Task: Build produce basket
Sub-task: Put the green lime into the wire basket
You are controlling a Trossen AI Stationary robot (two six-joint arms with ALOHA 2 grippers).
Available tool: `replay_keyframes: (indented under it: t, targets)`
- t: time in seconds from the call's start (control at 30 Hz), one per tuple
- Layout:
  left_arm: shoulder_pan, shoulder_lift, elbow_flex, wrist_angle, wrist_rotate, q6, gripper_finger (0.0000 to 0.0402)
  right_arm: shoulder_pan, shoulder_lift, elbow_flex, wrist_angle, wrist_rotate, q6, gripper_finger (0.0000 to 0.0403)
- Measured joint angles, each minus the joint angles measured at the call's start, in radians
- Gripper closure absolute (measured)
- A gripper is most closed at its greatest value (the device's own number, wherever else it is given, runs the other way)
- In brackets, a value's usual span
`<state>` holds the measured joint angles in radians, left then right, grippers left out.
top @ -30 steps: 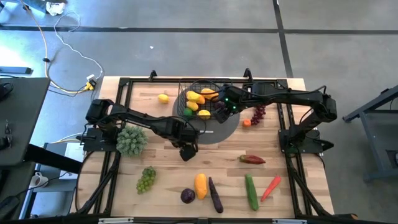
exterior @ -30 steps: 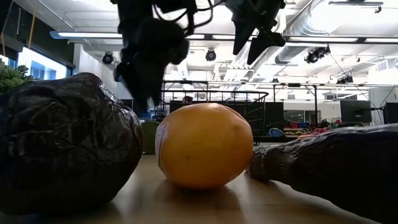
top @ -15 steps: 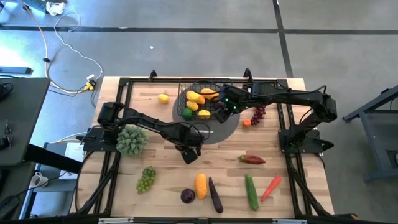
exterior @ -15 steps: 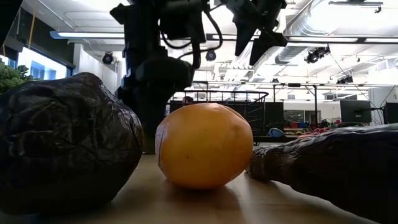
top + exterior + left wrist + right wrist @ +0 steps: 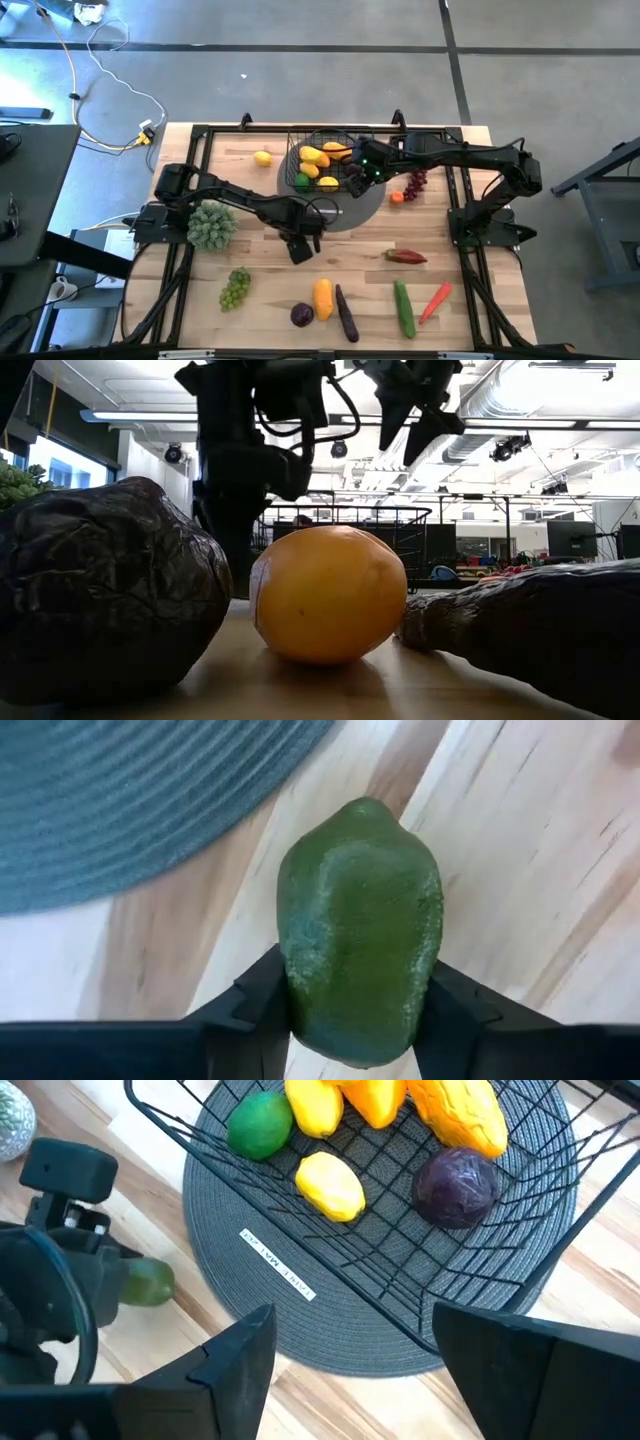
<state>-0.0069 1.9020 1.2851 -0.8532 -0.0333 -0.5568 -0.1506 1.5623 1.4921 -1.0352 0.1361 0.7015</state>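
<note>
Wooden table (image 5: 200, 270) holds scattered produce. Green avocado (image 5: 358, 930) sits clamped between left gripper (image 5: 299, 247) fingers (image 5: 250, 1005), just off grey mat (image 5: 120, 800) edge. Basket (image 5: 520, 1210) on mat holds lemons (image 5: 330, 1185), lime (image 5: 260, 1125), purple piece (image 5: 455, 1185). Right gripper (image 5: 350, 1380) hovers above basket, fingers spread, empty.

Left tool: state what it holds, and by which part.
The left tool grips a green avocado-like fruit across its broad lower sides, between both fingers.

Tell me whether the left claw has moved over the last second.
Yes. The left claw, shut on a green avocado, moved slightly downward beside the round grey woven mat.
</note>
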Motion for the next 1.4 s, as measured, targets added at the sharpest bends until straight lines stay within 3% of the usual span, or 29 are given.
replay_keyframes:
  t: [0.37, 0.77, 1.4]
  targets:
    - [0.036, -0.178, 0.002, -0.01, 0.006, 0.101, 0.0256, 0.085, 0.0, 0.0, -0.018, 0.014, 0.137, 0.0153]
    - [0.199, -0.383, 0.002, 0.069, -0.038, 0.231, 0.0253, 0.153, 0.0, 0.0, -0.015, 0.12, 0.293, 0.0153]
    - [0.42, -0.359, 0.003, 0.129, -0.036, 0.506, 0.0252, 0.119, 0.0, 0.0, -0.024, 0.244, 0.304, 0.0153]
